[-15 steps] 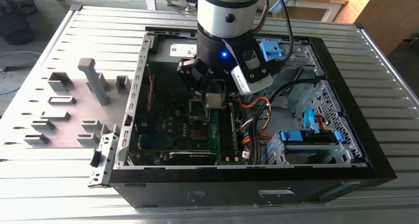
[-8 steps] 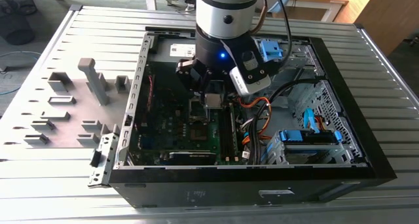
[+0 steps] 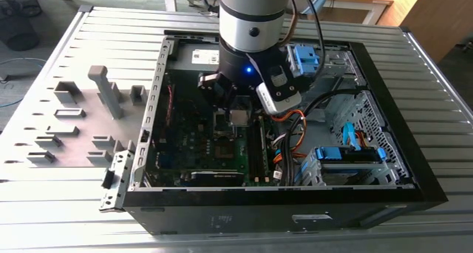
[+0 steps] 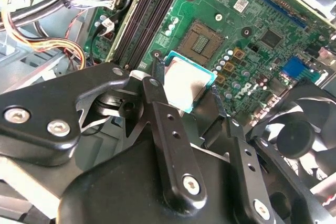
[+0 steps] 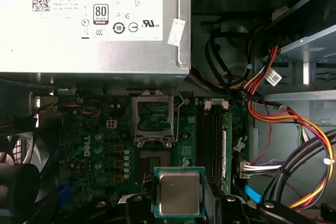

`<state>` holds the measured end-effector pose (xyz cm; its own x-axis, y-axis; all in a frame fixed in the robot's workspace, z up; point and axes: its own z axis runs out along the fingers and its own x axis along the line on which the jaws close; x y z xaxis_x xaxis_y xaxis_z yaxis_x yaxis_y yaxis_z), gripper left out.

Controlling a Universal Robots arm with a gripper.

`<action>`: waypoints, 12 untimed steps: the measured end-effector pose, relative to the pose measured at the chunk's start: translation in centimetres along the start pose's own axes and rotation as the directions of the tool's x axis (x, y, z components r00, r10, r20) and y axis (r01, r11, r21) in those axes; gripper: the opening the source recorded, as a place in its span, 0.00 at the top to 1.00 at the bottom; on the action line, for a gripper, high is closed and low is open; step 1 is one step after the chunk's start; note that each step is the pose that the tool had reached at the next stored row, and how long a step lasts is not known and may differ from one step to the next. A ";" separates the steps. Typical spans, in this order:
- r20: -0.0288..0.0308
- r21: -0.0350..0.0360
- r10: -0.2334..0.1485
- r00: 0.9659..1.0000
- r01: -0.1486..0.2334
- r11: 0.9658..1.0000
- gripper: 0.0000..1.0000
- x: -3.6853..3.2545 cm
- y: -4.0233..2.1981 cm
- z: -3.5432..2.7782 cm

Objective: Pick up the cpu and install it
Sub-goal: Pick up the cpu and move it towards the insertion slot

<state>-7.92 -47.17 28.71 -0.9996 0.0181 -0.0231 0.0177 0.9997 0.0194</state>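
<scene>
The cpu [image 4: 186, 85], a small square chip with a silver-grey top and green edge, is held between my two black fingers [image 4: 164, 116]. My gripper [image 4: 187, 83] is shut on it. In the exterior view the gripper [image 3: 235, 113] hangs inside the open computer case with the cpu [image 3: 238, 118] above the green motherboard [image 3: 196, 139]. The open socket [image 4: 202, 38] lies just beyond the chip, and a gap separates them. In the first wrist view the cpu [image 5: 179, 192] sits beside the socket [image 5: 153, 157], whose metal bracket [image 5: 154, 116] stands raised.
A silver power supply [image 5: 89, 19] fills one end of the case. Dark memory slots [image 4: 149, 14] and bundled coloured cables [image 4: 42, 14] run beside the socket, and a black fan [image 4: 299, 132] lies close to my fingers. Grey holder frames [image 3: 74, 125] stand on the table outside the case.
</scene>
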 end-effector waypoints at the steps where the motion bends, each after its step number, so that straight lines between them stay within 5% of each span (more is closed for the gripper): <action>1: 0.000 0.000 0.000 1.000 0.000 1.000 0.53 0.02 -0.04 0.07; 12: 0.000 0.000 0.000 1.000 0.000 1.000 0.53 0.14 -0.59 1.26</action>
<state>-8.04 -47.73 27.43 -0.9996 0.0181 -0.0231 0.0176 0.9997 0.0194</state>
